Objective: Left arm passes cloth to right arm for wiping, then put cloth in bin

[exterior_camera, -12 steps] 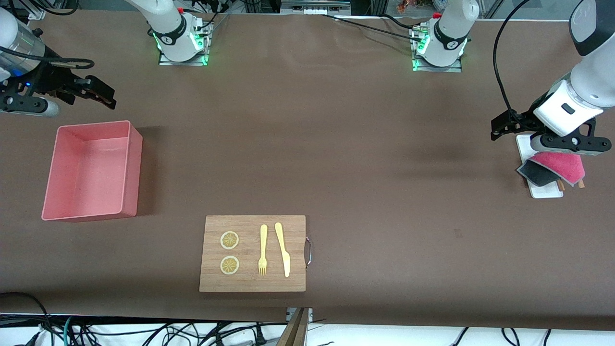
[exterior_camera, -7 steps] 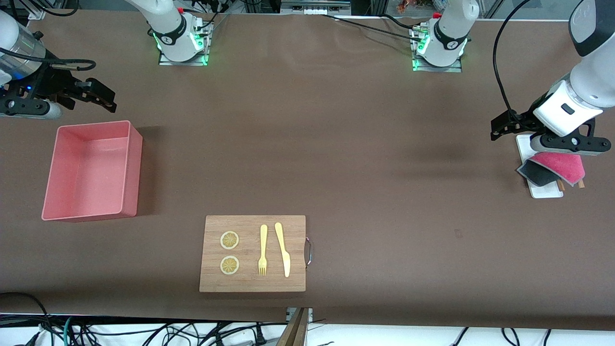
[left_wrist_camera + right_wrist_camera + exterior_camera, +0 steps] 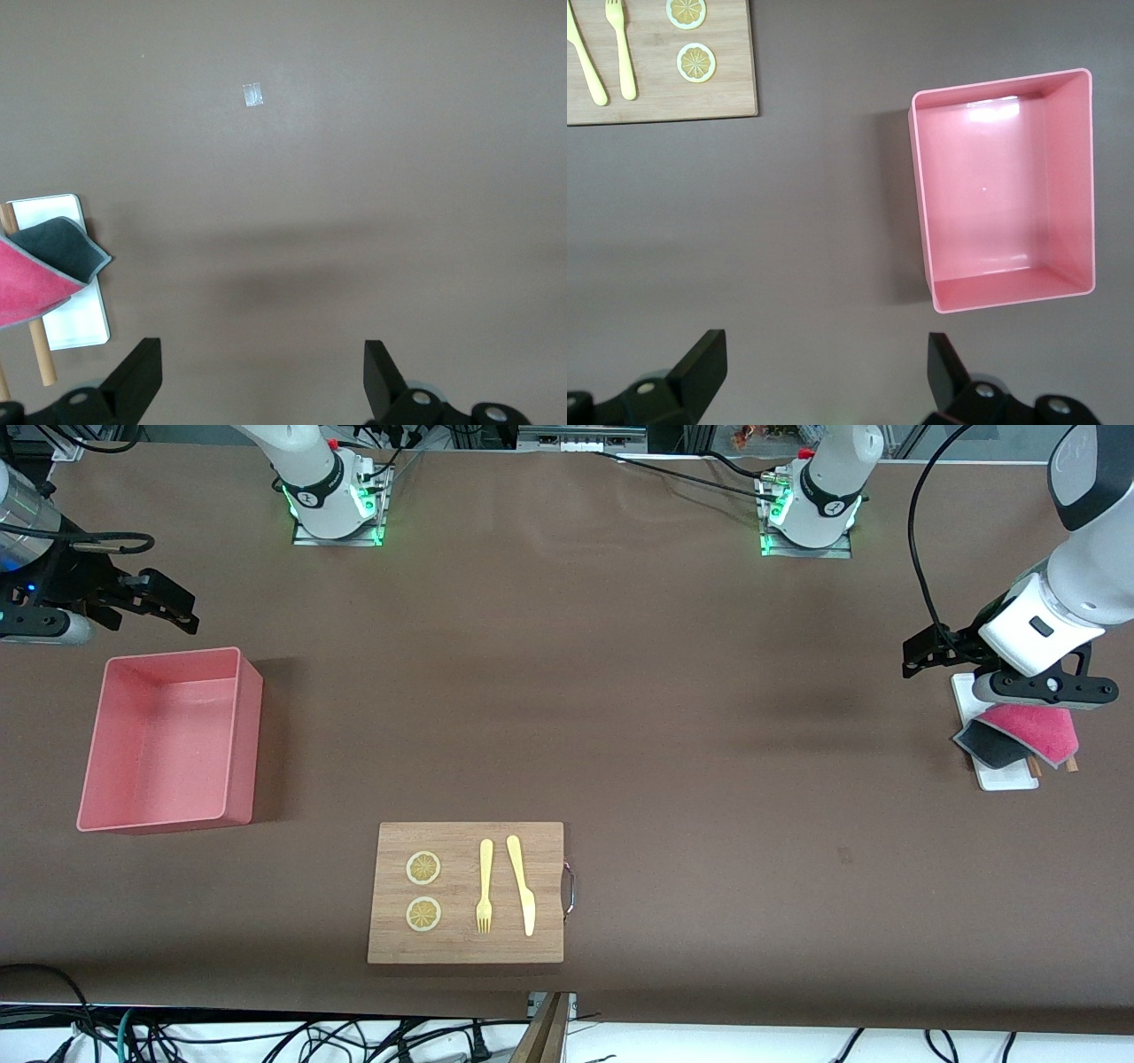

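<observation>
We are viewing the table [image 3: 620, 691] from the high front camera, with the two wrist views alongside. The left gripper [image 3: 921, 657] is hanging with its jaws spread wide and grasping nothing, over bare table at about ten o'clock from the cloth [image 3: 1032, 731]; in the left wrist view its two fingers [image 3: 137, 376] are standing well apart above the brown surface. The cloth is lying draped over a small white tray [image 3: 1001, 775] at the left arm's end of the table, one corner folded up so that the grey backing is showing. Two thin wooden sticks [image 3: 40, 354], possibly chopsticks, are poking out from under it, though we are seeing too little of them to be sure.

The right gripper [image 3: 168, 602] is likewise released and carrying nothing, hovering over the table at about twelve o'clock from the bin [image 3: 248, 726]. The bin is sitting upright at the right arm's end, and the right wrist view is showing nothing inside it.

At about four o'clock from the bin, nearer to the front camera, a board [image 3: 465, 948] is carrying two lemon slices [image 3: 423, 868], a fork [image 3: 485, 886] and a knife [image 3: 523, 886], lying side by side.
</observation>
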Motion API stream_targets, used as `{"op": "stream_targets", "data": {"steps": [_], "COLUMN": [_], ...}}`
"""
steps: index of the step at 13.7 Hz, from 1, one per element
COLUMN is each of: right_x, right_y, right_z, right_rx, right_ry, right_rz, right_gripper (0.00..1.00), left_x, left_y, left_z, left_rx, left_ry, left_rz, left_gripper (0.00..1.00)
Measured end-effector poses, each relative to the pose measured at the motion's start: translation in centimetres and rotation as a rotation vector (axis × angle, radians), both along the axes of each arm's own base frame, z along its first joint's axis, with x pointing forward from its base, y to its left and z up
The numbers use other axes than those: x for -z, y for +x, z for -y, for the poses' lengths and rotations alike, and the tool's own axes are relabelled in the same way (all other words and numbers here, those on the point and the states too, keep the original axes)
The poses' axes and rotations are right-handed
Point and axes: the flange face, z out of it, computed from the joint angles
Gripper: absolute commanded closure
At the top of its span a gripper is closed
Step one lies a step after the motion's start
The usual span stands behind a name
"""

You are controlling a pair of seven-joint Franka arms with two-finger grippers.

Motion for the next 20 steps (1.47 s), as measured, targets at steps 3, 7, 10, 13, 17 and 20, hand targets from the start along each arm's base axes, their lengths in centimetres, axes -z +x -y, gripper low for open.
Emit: {"op": "stream_targets", "data": {"steps": [3, 7, 10, 13, 17, 20], "right_x": [0.0, 0.0, 0.0, 0.0, 0.0, 0.0], "right_y": [0.0, 0.0, 0.0, 0.0, 0.0, 0.0], "right_z": [0.0, 0.0, 0.0, 0.0, 0.0, -0.1], "right_rx": [-0.005, -0.008, -0.008, -0.008, -0.008, -0.009], "right_ry": [0.000, 0.001, 0.001, 0.001, 0.001, 0.001], "right_rz": [0.000, 0.000, 0.000, 0.000, 0.000, 0.000], "right_gripper": [0.00, 0.00, 0.00, 0.00, 0.00, 0.00], "left_x": [0.0, 0.2, 0.2, 0.6, 1.1, 3.0], "left_y": [-0.1, -0.2, -0.3, -0.2, 0.0, 1.5], "left_z": [0.0, -0.1, -0.1, -0.1, -1.7, -7.1], "left_rx": [0.000, 0.000, 0.000, 0.005, 0.147, 0.345], "left_ry": [0.000, 0.001, 0.001, 0.001, -0.015, -0.053], "left_rz": [-0.006, -0.022, -0.027, -0.037, -0.045, -0.065], "left_gripper": [0.00, 0.00, 0.00, 0.00, 0.00, 0.00]}}
